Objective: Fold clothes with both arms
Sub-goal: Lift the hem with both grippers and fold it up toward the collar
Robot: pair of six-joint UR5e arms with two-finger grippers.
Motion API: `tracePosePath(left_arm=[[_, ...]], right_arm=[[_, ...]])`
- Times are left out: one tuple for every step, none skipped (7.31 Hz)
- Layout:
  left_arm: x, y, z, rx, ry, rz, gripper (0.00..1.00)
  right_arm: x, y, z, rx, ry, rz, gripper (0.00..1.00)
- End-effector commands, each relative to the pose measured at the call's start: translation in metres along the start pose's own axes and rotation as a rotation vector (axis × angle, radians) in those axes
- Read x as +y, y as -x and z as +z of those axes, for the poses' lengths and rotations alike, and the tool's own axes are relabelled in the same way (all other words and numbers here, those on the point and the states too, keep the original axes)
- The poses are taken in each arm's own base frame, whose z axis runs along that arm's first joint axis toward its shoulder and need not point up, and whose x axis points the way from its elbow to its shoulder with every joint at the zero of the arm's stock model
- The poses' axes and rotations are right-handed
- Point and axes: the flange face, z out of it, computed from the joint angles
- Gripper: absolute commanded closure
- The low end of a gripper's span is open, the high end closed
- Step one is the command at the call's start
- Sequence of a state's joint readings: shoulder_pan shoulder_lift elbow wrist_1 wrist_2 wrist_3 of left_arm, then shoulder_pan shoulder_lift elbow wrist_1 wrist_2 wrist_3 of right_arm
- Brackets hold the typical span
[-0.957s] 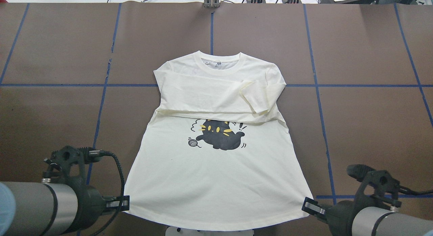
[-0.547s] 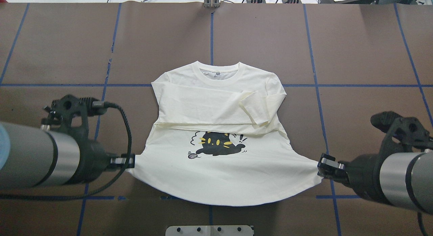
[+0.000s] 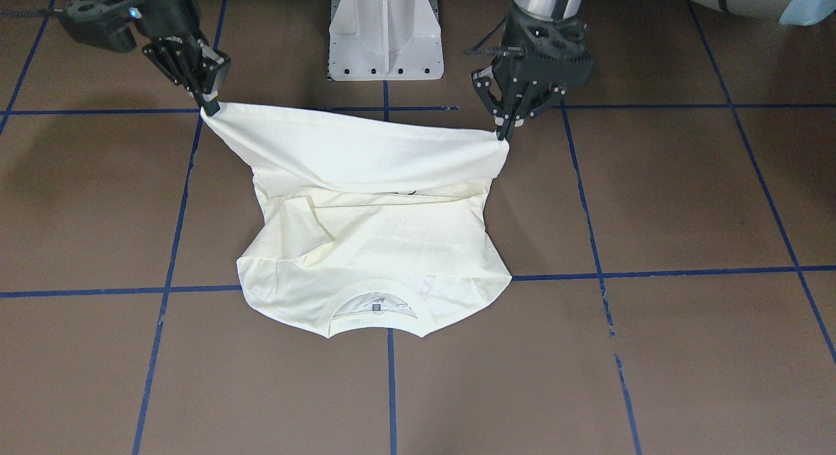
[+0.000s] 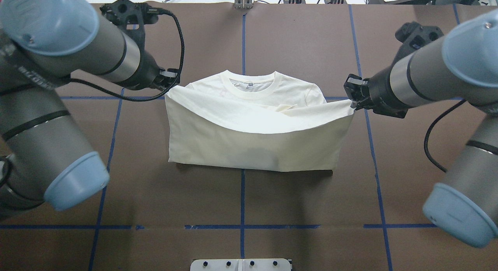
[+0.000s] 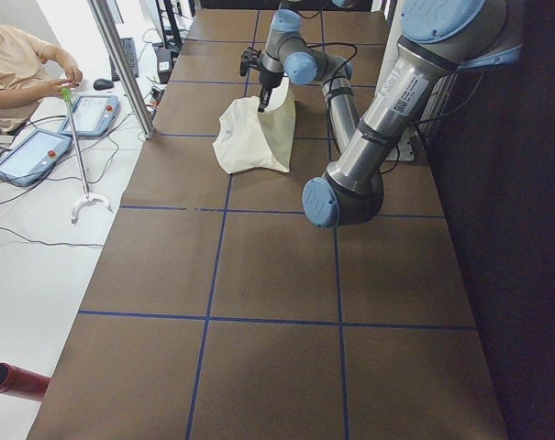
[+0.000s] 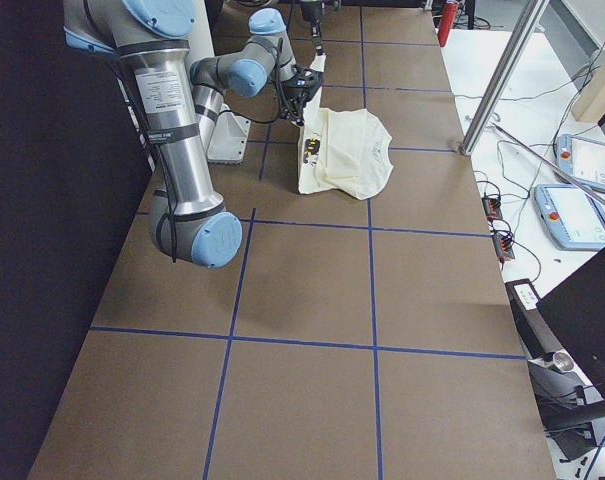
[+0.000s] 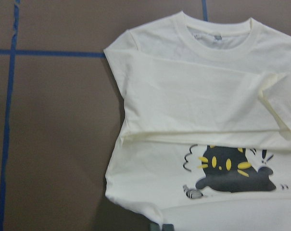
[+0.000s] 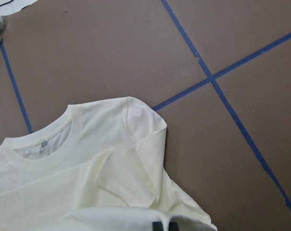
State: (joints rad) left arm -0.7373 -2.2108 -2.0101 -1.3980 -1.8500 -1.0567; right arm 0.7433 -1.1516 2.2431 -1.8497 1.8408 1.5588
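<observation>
The cream T-shirt (image 4: 253,146) lies mid-table with its collar (image 4: 253,84) at the far end and its sleeves folded in. My left gripper (image 4: 171,79) is shut on one hem corner and my right gripper (image 4: 352,102) on the other. Both hold the hem raised above the chest, so the lower half hangs as a sagging sheet with its plain side towards the robot. From the front, the left gripper (image 3: 503,134) and the right gripper (image 3: 210,109) pinch the stretched hem of the T-shirt (image 3: 366,246). The left wrist view looks down on the black cat graphic (image 7: 232,173).
The white pedestal base (image 3: 385,31) stands at the robot's side of the brown table, which is crossed by blue tape lines (image 4: 242,197). A seated person (image 5: 20,64) and teach pendants (image 6: 582,165) are off the table's far side.
Both grippers have lifted the hem corners and carried them away from the robot towards the collar. The lower half has risen off the table and now hides the cat graphic from overhead.
</observation>
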Motion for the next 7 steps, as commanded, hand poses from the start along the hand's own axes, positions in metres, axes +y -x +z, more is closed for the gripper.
tracePosePath(left_arm=[[-0.049,0.005,0.071,0.002,-0.026,0.008,1.0],[-0.063,0.016,0.096,-0.005,-0.037,0.022,1.0],[-0.069,0.023,0.118,-0.013,-0.037,0.023,1.0],[-0.072,0.031,0.141,-0.021,-0.032,0.02,1.0],[-0.077,0.036,0.16,-0.026,-0.046,0.022,1.0],[-0.076,0.038,0.172,-0.032,-0.045,0.022,1.0],[-0.064,0.031,0.18,-0.025,-0.029,0.034,1.0]], right_arm=[[-0.038,0.03,0.05,0.055,-0.028,-0.006,1.0],[-0.05,0.039,0.079,0.049,-0.033,-0.006,1.0],[-0.063,0.042,0.11,0.044,-0.042,-0.006,1.0],[-0.075,0.048,0.145,0.045,-0.055,-0.006,1.0],[-0.09,0.049,0.184,0.05,-0.075,-0.007,1.0],[-0.102,0.043,0.218,0.055,-0.093,-0.008,1.0],[-0.107,0.037,0.237,0.063,-0.095,-0.012,1.0]])
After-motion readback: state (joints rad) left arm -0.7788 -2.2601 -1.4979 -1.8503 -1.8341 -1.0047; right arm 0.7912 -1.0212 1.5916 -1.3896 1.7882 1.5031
